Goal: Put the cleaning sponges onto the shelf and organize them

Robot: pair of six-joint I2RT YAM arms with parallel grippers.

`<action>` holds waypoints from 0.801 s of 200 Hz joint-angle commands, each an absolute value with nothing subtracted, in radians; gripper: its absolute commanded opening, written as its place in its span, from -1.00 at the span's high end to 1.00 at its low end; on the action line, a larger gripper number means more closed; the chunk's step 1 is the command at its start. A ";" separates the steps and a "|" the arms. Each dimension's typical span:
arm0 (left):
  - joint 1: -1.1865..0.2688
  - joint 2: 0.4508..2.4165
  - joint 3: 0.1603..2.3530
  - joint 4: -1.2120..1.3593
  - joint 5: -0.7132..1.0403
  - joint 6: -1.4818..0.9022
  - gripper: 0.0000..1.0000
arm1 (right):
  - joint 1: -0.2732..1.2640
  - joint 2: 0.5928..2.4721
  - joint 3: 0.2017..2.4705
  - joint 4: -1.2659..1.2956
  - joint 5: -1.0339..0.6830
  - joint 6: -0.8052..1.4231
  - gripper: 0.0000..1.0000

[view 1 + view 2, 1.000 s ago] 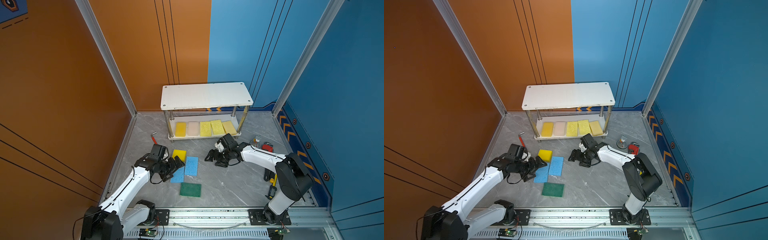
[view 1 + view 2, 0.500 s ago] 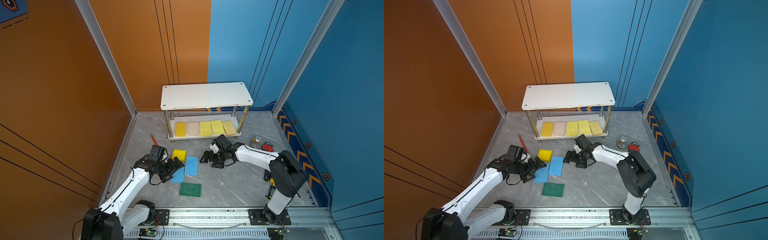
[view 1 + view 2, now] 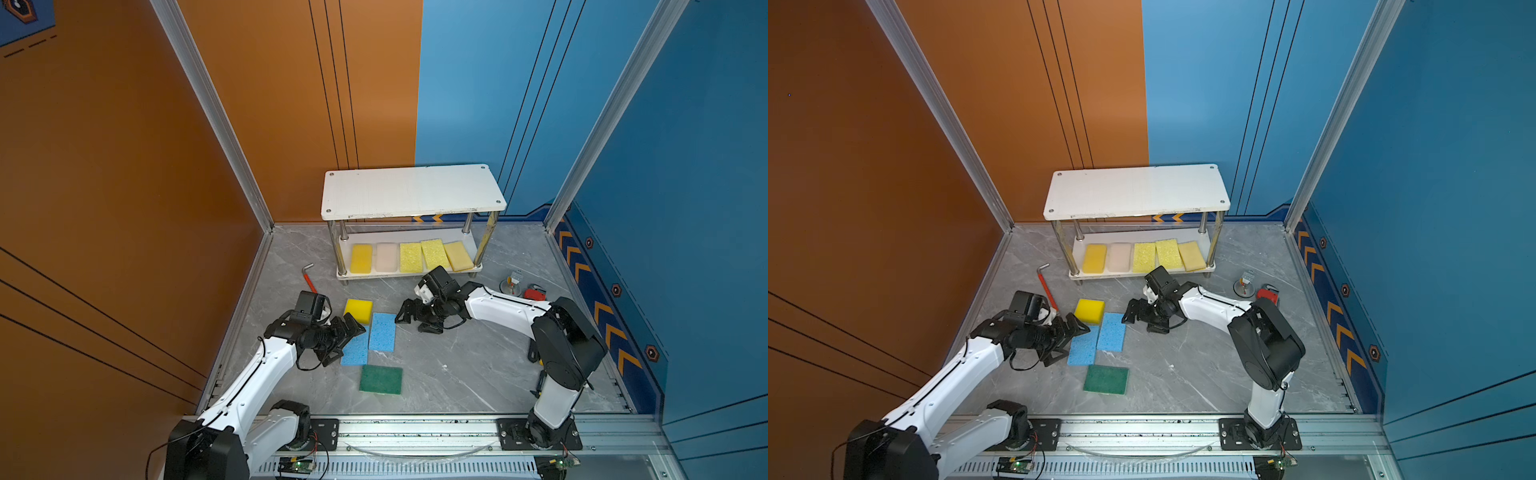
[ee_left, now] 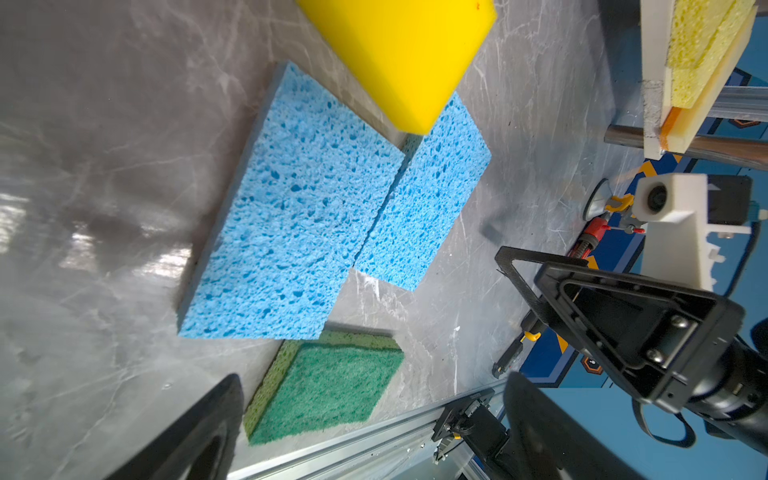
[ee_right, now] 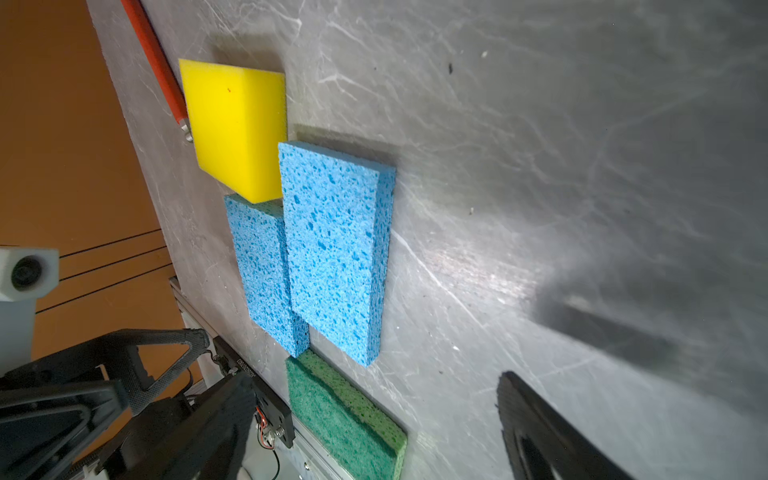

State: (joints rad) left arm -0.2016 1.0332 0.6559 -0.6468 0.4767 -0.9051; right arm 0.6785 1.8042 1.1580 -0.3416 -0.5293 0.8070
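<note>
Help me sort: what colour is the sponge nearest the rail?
Dark green sponge; clearest in left wrist view.

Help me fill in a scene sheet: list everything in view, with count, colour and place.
shelf: one, white boards, chrome posts, at the back.
shelf sponges: five, lower board, in a row: bright yellow, cream-pink, pale yellow, pale yellow, tan.
yellow floor sponge: one, bright yellow, floor, in front of the shelf.
blue sponges: two, blue, floor, side by side.
green sponge: one, dark green, floor, nearest the front rail.
hex key: one, red handle, floor, left of the shelf.
small clutter: several, grey, red, floor by the right wall; too small to name.
left gripper: one, black, fingers open, beside the blue sponges.
right gripper: one, black, fingers open, empty, right of the blue sponges.
</note>
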 commanded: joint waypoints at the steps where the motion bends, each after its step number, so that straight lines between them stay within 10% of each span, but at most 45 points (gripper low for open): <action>1: -0.190 1.026 0.643 -0.656 0.497 -0.894 -0.96 | 0.690 1.831 1.197 -0.368 -0.549 0.784 -0.84; 160: -0.108 0.889 0.652 -0.670 0.481 -0.914 -0.96 | 0.815 1.995 1.383 -0.487 -0.358 0.787 -0.28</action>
State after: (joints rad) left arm -0.1280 0.9146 0.6380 -0.6479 0.4763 -0.9096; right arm 0.7982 1.9728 1.3392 -0.4213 -0.4198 0.8078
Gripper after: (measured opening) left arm 0.981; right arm 0.668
